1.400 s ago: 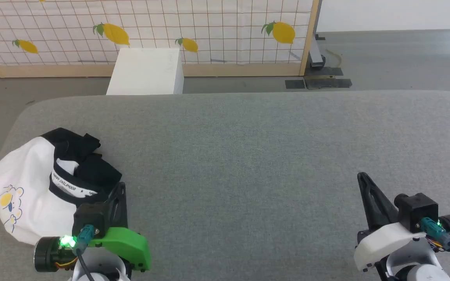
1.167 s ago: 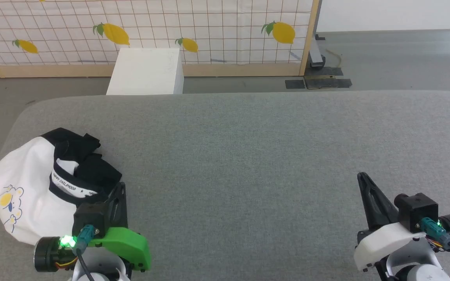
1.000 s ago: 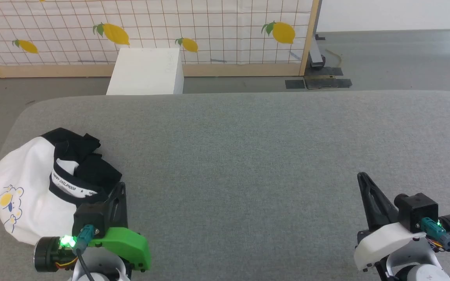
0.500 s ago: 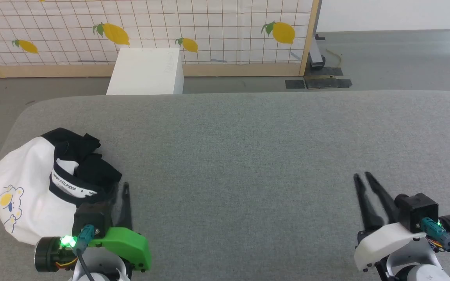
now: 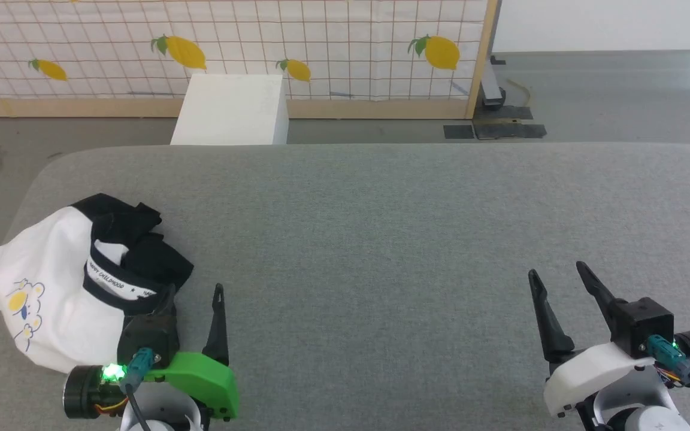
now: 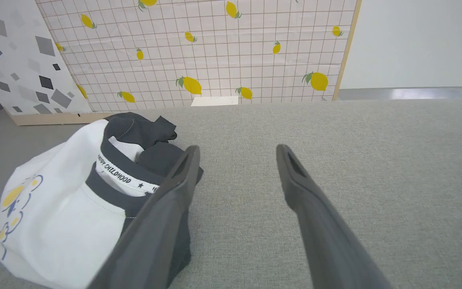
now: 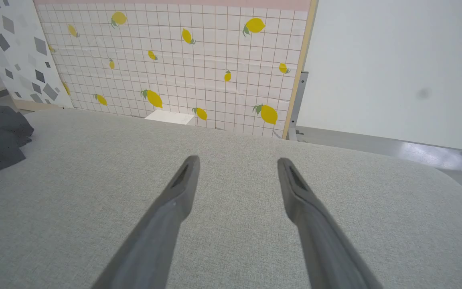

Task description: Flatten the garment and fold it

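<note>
Beside the crumpled white, black-sleeved T-shirt [image 5: 51, 287], the spread, empty left end effector [image 5: 194, 289] should pinch a single edge layer.

Grey fabric-covered table [image 5: 381, 239] — wide flat top, rounded far corners, fine woven texture all over. One thing lies on it: the garment [image 5: 51, 293], a crumpled heap on the near-left part, close to the left edge. White body spreads leftward, black sleeves are bunched on top on the side toward the table's middle, and the lettered collar band runs across them — cartoon print faces up near the left edge. Not flattened, not folded.
</note>
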